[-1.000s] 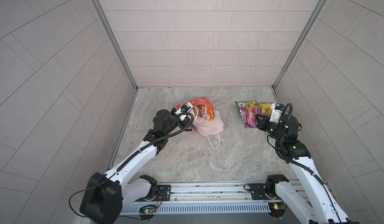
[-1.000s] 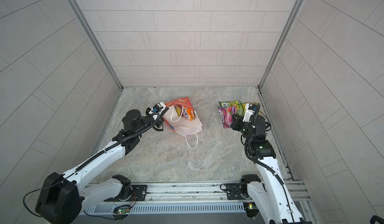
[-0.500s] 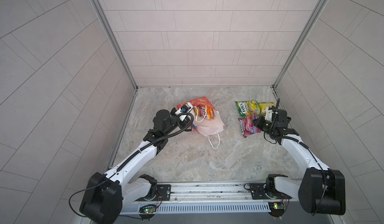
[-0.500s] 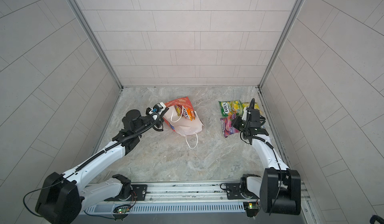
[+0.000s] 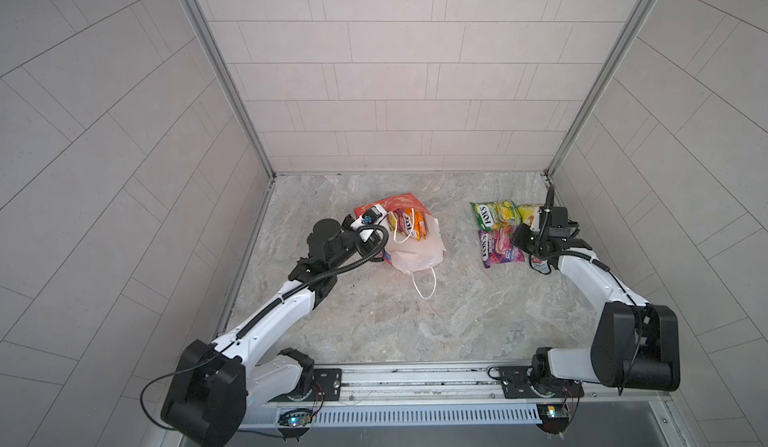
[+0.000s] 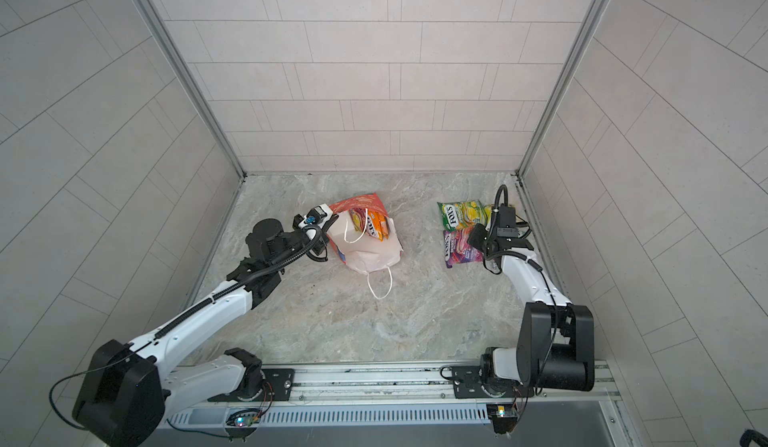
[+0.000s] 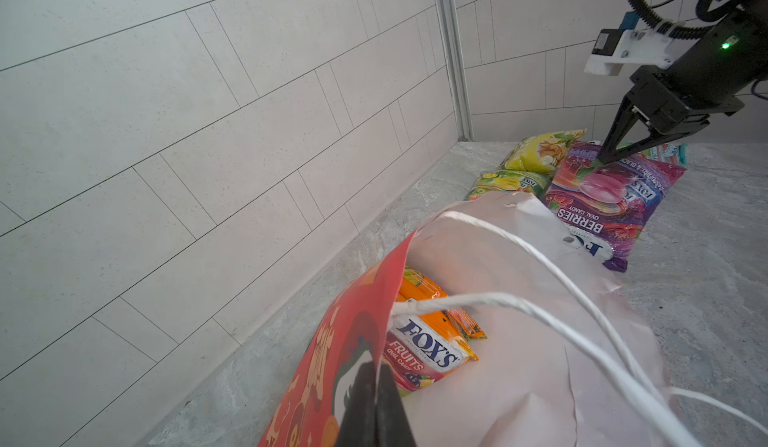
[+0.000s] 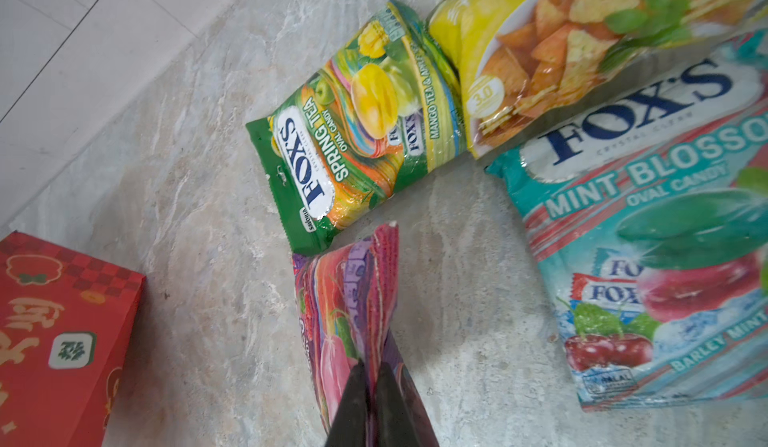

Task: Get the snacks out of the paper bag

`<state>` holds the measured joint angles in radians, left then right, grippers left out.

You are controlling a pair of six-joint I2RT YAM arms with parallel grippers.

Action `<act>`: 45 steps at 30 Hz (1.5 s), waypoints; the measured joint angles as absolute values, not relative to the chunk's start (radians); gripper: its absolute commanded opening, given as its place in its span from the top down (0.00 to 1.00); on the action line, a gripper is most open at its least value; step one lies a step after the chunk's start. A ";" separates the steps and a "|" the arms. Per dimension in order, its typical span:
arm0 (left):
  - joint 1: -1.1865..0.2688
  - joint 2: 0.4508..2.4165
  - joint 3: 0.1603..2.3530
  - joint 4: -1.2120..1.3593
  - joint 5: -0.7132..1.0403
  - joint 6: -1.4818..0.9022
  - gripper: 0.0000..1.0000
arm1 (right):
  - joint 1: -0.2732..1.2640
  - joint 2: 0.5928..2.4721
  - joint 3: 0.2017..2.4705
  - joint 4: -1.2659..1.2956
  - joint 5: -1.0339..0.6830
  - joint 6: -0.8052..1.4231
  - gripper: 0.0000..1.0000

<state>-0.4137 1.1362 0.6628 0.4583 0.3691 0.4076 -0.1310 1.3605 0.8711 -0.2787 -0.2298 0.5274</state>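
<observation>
End effectors clamped: R (image 8: pixel 372 366) pinching purple packet (image 8: pixel 345 299), L (image 7: pixel 376 372) paper bag (image 7: pixel 324 366)

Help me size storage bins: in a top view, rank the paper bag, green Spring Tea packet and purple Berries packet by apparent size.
1. paper bag, largest.
2. purple Berries packet and green Spring Tea packet look alike; the right arm hides part of the purple one.
</observation>
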 measured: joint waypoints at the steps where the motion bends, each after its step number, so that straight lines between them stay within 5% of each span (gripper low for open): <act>1: -0.414 1.139 0.663 0.460 0.370 0.408 1.00 | -0.129 1.377 0.889 -0.296 -0.212 0.515 0.90; 14: -0.414 1.140 0.663 0.466 0.377 0.400 1.00 | -0.046 1.438 0.982 -0.439 -0.057 0.456 0.72; 19: -0.414 1.139 0.662 0.463 0.376 0.400 1.00 | 0.163 1.389 0.957 -0.376 -0.098 0.461 0.89; 25: -0.414 1.139 0.662 0.461 0.376 0.400 1.00 | 0.360 1.474 0.934 -0.336 -0.093 0.470 0.92; 45: -0.414 1.139 0.662 0.461 0.376 0.401 1.00 | 0.276 1.719 0.982 -0.309 -0.033 0.584 0.90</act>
<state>-0.4137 1.1393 0.6624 0.4610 0.3759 0.4007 0.2764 1.7187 0.9825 -0.3092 -0.0334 0.5838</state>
